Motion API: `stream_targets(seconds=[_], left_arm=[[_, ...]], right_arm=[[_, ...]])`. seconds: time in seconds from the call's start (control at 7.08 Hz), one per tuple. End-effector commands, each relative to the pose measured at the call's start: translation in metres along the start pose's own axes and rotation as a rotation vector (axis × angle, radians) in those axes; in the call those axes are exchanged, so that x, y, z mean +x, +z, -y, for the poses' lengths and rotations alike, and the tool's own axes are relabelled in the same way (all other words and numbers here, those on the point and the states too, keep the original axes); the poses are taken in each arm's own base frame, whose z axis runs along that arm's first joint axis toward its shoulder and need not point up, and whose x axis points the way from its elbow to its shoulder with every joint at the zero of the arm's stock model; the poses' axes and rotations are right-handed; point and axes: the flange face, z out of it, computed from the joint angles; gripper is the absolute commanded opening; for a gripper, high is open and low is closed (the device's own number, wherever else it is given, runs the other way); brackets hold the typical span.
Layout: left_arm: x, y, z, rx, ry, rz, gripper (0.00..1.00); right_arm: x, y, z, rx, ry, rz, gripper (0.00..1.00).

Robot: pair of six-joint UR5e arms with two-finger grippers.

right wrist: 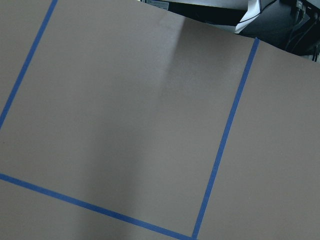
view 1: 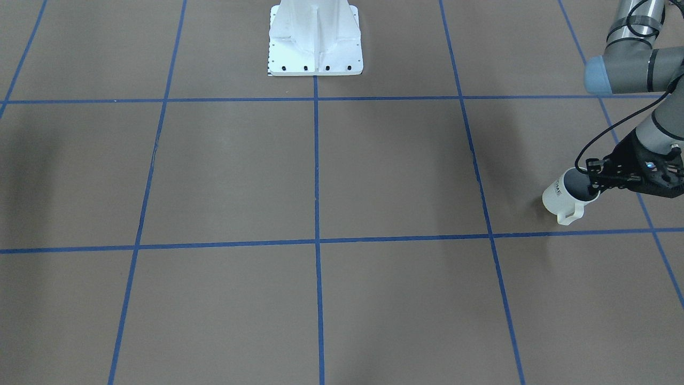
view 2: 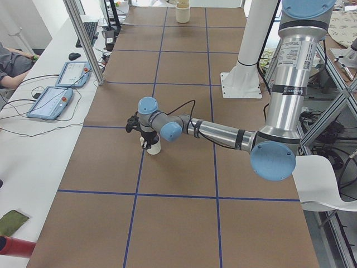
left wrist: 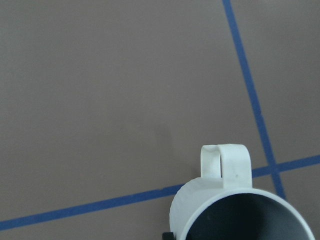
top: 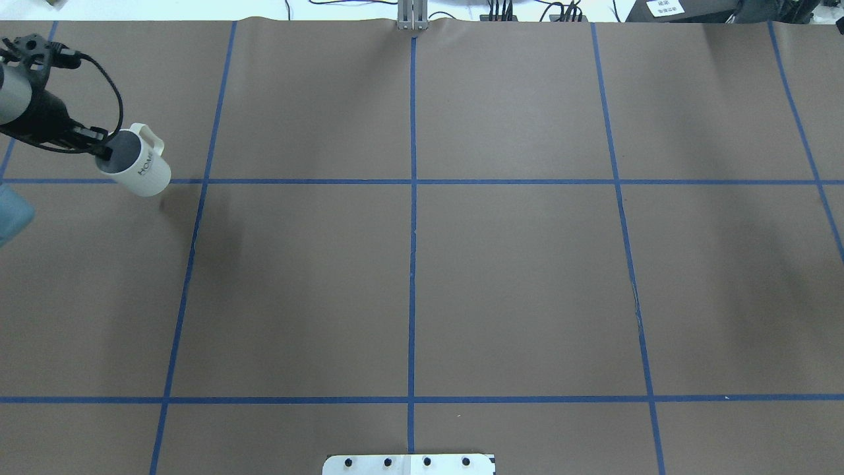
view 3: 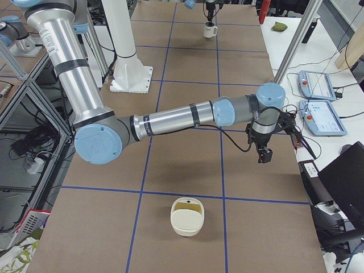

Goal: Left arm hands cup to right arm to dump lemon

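My left gripper (view 1: 594,184) is shut on the rim of the white cup (view 1: 565,197) at the table's left end, holding it upright just above the surface. In the overhead view the cup (top: 137,166) shows "HOME" lettering, and the gripper (top: 102,150) is at its mouth. The left wrist view shows the cup's rim and handle (left wrist: 226,162) and its grey inside. The lemon is not visible. The right gripper (view 3: 264,154) shows only in the exterior right view, hanging over bare table, and I cannot tell whether it is open or shut.
A cream container (view 3: 187,216) stands on the table near the right end, below the right arm. The white robot base (view 1: 315,40) is at mid-table on the robot's side. Tablets (view 3: 321,116) lie on the operators' bench.
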Motion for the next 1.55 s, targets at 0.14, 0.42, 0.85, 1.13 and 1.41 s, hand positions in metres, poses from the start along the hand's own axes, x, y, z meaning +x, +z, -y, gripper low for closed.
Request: stream_targets(seconds=[0.14,0.42,0.85,1.13,1.41], left_arm=[[-0.009,0.004,-0.011,-0.011,-0.006,0.008,0.2],[-0.009,0.004,-0.011,-0.013,-0.008,0.009,0.99],[-0.045,-0.032,0.001,0.008,-0.014,0.025,1.0],[-0.113,-0.099,0.009,-0.023,0.031,0.083,1.0],[-0.166,-0.135,-0.009,-0.037,0.003,0.106,1.0]], right_arm=[[0.012,0.013,-0.019,-0.019,0.013,-0.01,1.0],[0.013,0.014,-0.019,-0.006,0.01,-0.012,1.0],[0.013,0.013,-0.018,-0.007,0.015,-0.012,1.0],[0.013,0.013,-0.018,-0.01,0.02,-0.012,1.0],[0.011,0.017,-0.018,-0.024,0.021,-0.016,1.0]])
